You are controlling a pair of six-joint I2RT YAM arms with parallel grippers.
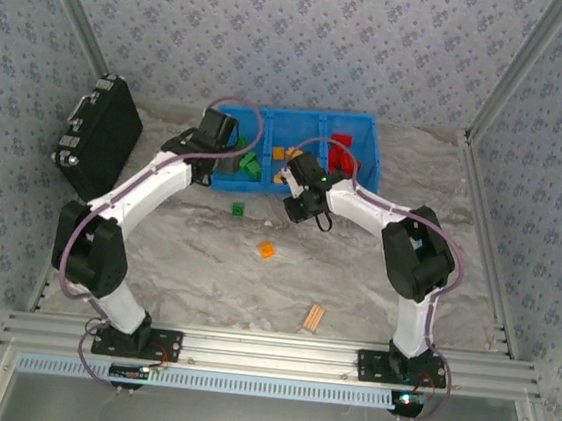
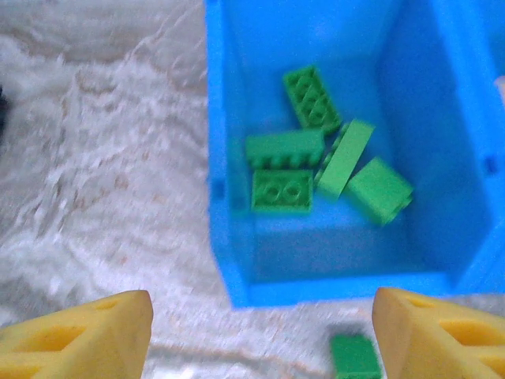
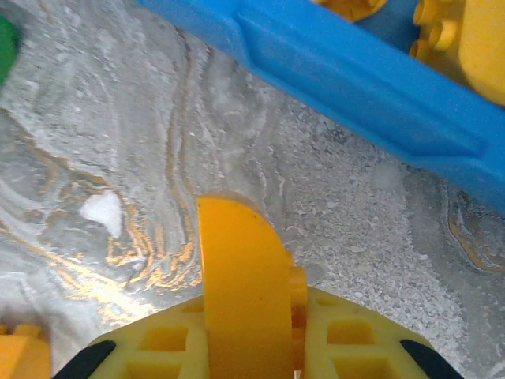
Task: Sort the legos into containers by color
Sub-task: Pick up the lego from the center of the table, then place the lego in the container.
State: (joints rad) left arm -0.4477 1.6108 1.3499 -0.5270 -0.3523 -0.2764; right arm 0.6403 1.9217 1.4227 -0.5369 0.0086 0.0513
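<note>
The blue bin (image 1: 271,117) holds green legos (image 2: 304,170) in its left container, orange-yellow ones (image 3: 473,39) in the middle and red ones (image 1: 342,157) on the right. My left gripper (image 2: 260,316) hangs open just before the left container's near wall, nothing between its fingers (image 2: 95,332). A loose green lego (image 2: 355,355) lies on the table by its right finger. My right gripper (image 3: 252,316) is shut on a curved orange-yellow lego (image 3: 241,268), low over the table just short of the bin's near wall (image 3: 355,71). In the top view the grippers (image 1: 209,163) (image 1: 291,185) flank the loose green lego (image 1: 238,208).
One orange lego (image 1: 267,250) lies mid-table. A pale striped flat piece (image 1: 314,318) sits near the front rail. A black hard case (image 1: 98,136) leans at the left wall. The same orange lego (image 3: 20,351) shows at the right wrist view's lower left corner.
</note>
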